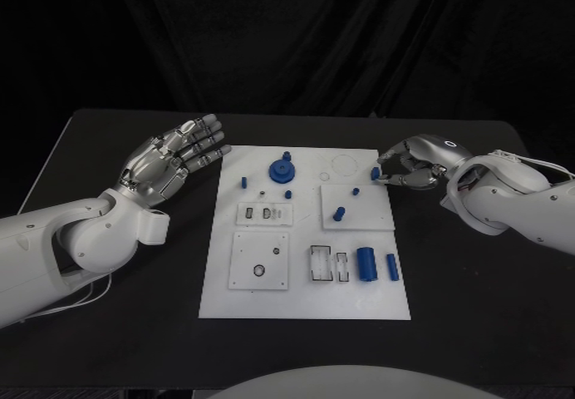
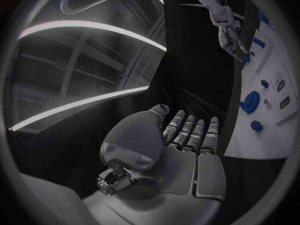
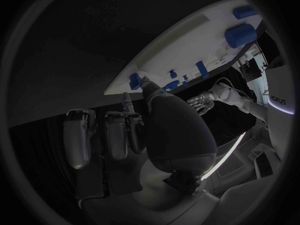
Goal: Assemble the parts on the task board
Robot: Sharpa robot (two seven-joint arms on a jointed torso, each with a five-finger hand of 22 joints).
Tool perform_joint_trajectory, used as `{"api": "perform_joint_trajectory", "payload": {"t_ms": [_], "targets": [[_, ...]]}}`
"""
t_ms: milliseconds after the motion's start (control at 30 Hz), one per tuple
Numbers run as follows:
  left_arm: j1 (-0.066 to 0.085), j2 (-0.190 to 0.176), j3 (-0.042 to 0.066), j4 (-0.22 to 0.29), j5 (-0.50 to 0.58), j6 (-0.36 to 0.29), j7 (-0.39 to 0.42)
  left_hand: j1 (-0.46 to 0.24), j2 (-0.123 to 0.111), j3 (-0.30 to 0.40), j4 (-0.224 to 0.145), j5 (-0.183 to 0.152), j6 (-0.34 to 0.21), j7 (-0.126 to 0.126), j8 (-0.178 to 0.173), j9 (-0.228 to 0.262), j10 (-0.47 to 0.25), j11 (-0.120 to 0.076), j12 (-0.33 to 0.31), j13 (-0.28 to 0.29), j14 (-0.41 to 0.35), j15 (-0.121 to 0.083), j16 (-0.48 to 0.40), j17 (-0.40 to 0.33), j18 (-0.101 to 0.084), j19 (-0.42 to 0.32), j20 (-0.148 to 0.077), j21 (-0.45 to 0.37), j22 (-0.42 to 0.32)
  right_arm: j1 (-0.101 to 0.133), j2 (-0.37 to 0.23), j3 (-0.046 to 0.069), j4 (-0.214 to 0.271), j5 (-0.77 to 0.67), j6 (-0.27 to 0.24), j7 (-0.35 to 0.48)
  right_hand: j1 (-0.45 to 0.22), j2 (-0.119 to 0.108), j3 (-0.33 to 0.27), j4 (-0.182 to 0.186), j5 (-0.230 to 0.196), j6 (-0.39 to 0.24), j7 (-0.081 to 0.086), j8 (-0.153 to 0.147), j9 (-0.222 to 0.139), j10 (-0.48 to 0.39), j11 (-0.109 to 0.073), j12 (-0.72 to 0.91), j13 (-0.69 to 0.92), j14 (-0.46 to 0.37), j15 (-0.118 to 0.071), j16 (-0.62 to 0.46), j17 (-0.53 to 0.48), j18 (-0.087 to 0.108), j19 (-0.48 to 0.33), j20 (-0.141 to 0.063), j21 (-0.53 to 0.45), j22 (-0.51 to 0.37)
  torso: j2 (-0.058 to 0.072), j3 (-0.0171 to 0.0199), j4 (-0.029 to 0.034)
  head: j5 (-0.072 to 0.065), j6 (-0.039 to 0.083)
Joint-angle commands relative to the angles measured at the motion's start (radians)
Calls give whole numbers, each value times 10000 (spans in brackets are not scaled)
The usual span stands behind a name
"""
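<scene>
The white task board (image 1: 306, 301) lies in the middle of the table. My right hand (image 1: 415, 165) sits at the board's far right edge, its thumb and a finger around a small blue peg (image 1: 375, 174) that stands there; the right wrist view shows the same peg (image 3: 134, 80) at the thumb tip. My left hand (image 1: 175, 156) hovers left of the board, palm sideways, fingers spread, holding nothing. A blue round gear (image 1: 282, 170) stands at the far middle. Another blue peg (image 1: 338, 214) stands on the raised square plate, and two blue cylinders (image 1: 366, 264) lie near the front right.
Several small blue pieces (image 1: 243, 180) dot the board's far half. Rectangular slots (image 1: 321, 263) and a raised plate with holes (image 1: 260, 260) take up the near half. Black table (image 1: 479, 283) surrounds the board, with a dark curtain behind.
</scene>
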Motion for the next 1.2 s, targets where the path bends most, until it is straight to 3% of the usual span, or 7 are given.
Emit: {"api": "perform_joint_trajectory", "payload": {"t_ms": [33,300,533,567,767,1200], "targets": [[-19,5,6,5,-10,175,897,-117,10,74,-10,56,63,206,37,11,17,16,61,8,3,80,62,13,-116,72,22,35,12,-38,21,5,-13,-28,-257,39,-5,-102,2,70,-44,25,37,-43,-12,1040,-22,27,2628,1050,-34,25,2634,-73,511,-61,-55,2087,-2,-1,3,-3,-3],[-22,9,6,-5,-10,198,858,-124,22,106,-15,61,65,207,37,11,15,15,64,8,-2,77,60,12,-119,68,20,32,10,-56,123,7,-71,-30,-217,-26,88,-136,-24,88,-74,0,40,-58,-29,1040,-19,27,2628,1050,-32,25,2634,-62,487,-59,-91,2064,-6,-5,-12,22,-31],[-24,11,6,-15,-10,223,812,-127,22,114,-17,61,60,208,36,10,16,16,68,8,-3,77,61,12,-119,64,19,29,8,-58,202,8,-136,-30,-129,-140,306,-118,-18,91,206,8,51,-56,-50,1040,-11,27,2628,1050,-27,25,2634,-58,480,-57,-111,2058,-10,-3,0,21,-32],[-24,12,6,-15,-10,229,805,-127,22,114,-17,61,60,208,36,10,16,16,68,8,-3,77,61,12,-119,64,19,29,8,-58,211,9,-146,-30,-122,-152,441,-84,18,54,484,38,61,-42,-53,1040,-2,27,2628,1050,-23,25,2634,-51,465,-55,-135,2044,-9,-2,1,22,-33],[-25,7,6,-17,-10,247,777,-127,22,114,-17,61,60,208,36,10,16,16,68,8,-3,77,61,12,-119,64,19,29,8,-59,254,9,-189,-41,-72,-215,569,-45,36,31,750,141,69,7,-44,1040,9,27,2628,1050,-13,25,2634,-45,452,-46,-162,2033,-7,-3,0,18,-36],[-27,11,6,-27,-10,282,737,-135,18,135,-24,61,62,213,37,10,19,24,76,9,-3,80,67,12,-121,64,20,29,8,-59,333,11,-252,-93,-20,-284,667,-27,33,10,864,416,57,145,22,1040,21,27,2628,1050,-4,25,2634,-41,447,-39,-180,2029,-14,-11,5,24,-53]]}}
